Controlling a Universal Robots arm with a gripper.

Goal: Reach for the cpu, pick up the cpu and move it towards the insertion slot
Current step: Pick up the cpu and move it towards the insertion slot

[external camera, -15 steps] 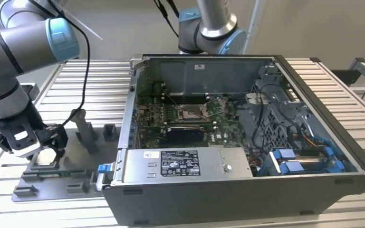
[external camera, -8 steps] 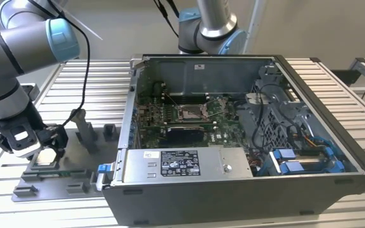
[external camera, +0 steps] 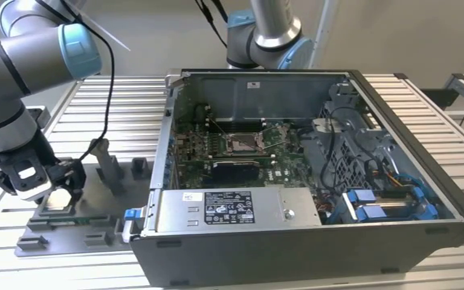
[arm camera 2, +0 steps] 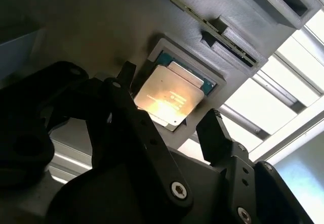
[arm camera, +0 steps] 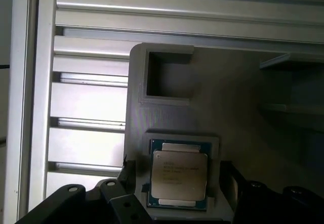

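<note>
The cpu [arm camera 2: 169, 95] lies silvery face up in a square pocket of the grey fixture plate [arm camera: 167, 118], with its green edge showing around the metal lid [arm camera: 179, 176]. My gripper [arm camera 2: 169, 107] hangs just above it, open, one black finger [arm camera 2: 124, 77] on each side of the chip and apart from it. In the exterior view the gripper [external camera: 52, 188] is at the left, over the cpu [external camera: 57, 198]. The insertion slot [external camera: 240, 142] sits in the green motherboard inside the open computer case, well to the exterior view's right of the gripper.
The fixture plate [external camera: 79, 223] carries upright grey blocks [external camera: 107, 166] and an empty square recess [arm camera: 169, 77]. The case wall [external camera: 161, 151] stands between the plate and the motherboard. A second arm [external camera: 264, 30] rises behind the case. Ribbed aluminium table [external camera: 127, 103] lies underneath.
</note>
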